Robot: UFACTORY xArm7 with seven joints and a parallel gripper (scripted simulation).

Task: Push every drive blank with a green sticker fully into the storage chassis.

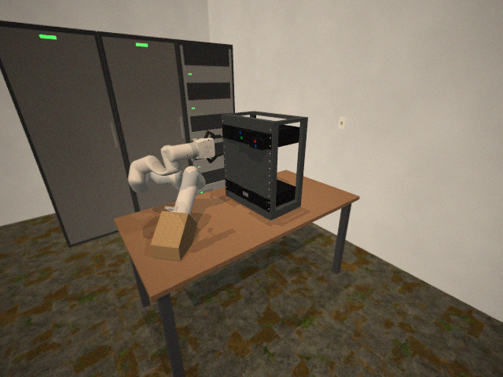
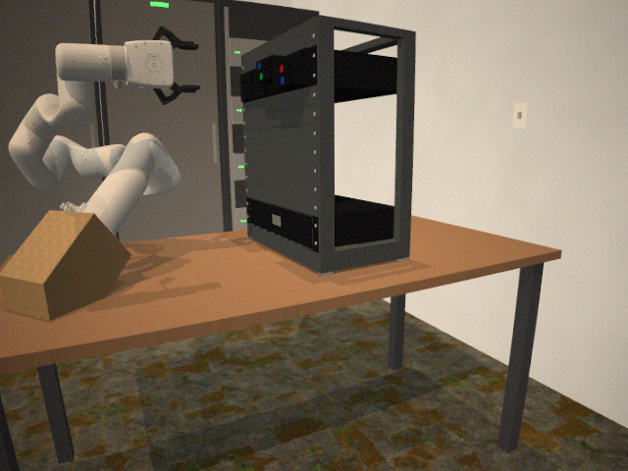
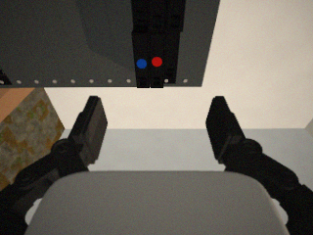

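Observation:
The dark rack stands on the table. Its storage chassis sits at the top of the front. Four stickers show there: a blue one, a green one, a red one and a second blue one. My gripper is open and empty. It hangs level with the chassis, facing the rack's front and clear of it. The green sticker is out of the wrist view.
A cardboard box lies at the arm's base on the wooden table. Another black unit fills the rack's bottom slot. Tall server cabinets stand behind the table.

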